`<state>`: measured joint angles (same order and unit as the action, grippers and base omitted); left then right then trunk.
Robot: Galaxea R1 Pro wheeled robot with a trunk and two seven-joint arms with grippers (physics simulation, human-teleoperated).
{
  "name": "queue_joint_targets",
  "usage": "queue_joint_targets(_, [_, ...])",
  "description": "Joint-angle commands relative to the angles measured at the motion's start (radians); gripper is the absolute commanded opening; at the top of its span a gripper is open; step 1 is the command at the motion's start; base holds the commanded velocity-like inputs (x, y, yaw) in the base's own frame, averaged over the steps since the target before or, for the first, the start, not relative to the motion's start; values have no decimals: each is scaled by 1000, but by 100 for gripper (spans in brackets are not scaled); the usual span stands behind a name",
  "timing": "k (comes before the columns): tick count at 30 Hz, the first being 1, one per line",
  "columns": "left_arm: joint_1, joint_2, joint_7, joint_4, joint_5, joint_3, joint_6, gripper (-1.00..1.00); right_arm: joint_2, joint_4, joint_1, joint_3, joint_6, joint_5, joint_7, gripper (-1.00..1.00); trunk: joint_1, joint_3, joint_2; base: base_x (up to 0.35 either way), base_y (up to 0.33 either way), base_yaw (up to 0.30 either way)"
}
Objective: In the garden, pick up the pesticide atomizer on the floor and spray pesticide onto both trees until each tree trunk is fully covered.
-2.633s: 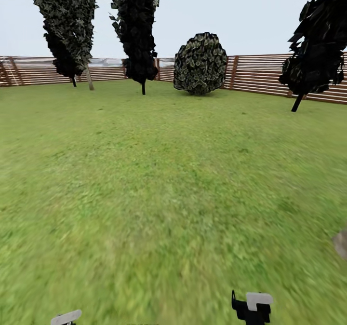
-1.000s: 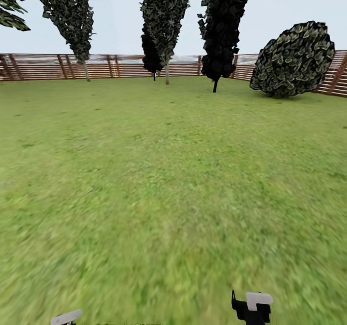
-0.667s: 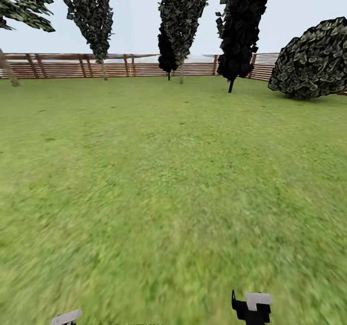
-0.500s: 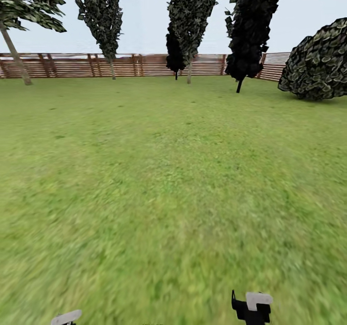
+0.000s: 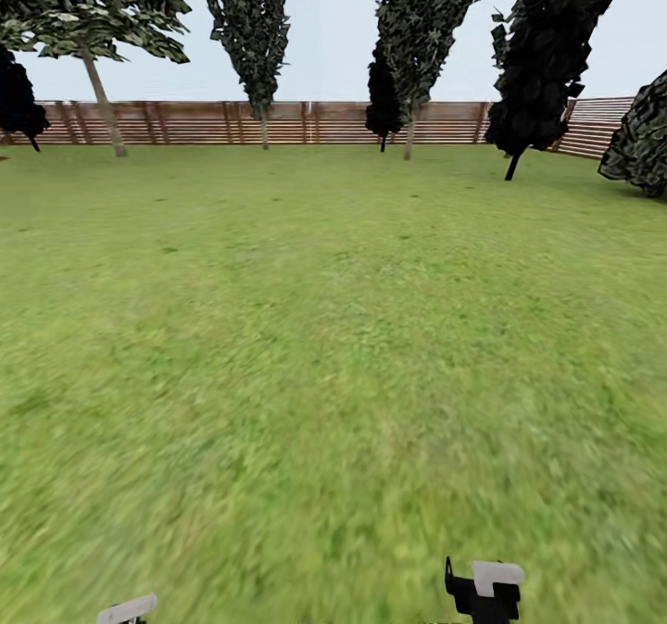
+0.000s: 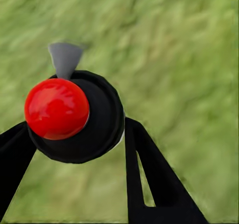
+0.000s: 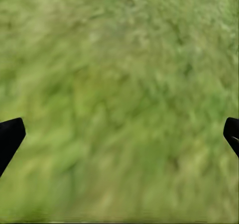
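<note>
Our left gripper (image 6: 74, 149) was clamped on the pesticide atomizer (image 6: 74, 117), the right gripper (image 7: 119, 134) gaped empty, and a tan-trunked tree (image 5: 102, 110) stood far ahead-left across the floor (image 5: 333, 346).

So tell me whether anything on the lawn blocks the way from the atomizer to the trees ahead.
Nothing visible does. The pesticide atomizer sits in the left claw, and in the head view bare grass runs unbroken to the pale-trunked trees by the wooden fence.
</note>
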<state>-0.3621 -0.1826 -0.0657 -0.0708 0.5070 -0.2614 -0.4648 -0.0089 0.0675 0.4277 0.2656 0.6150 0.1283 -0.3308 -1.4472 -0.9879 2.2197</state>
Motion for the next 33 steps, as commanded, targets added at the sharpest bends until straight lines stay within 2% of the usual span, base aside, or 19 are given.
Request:
queue_joint_targets(1, [-1,0,-6,0,2,-9,-2,-100,0,0,0,9,3,10,-2,100,1,-1,0,-106,113,285])
queue_joint_targets(33, [-1,0,-6,0,1,-9,-2,-100,0,0,0,9,3,10,-2,100,1,-12,0,2,4,285])
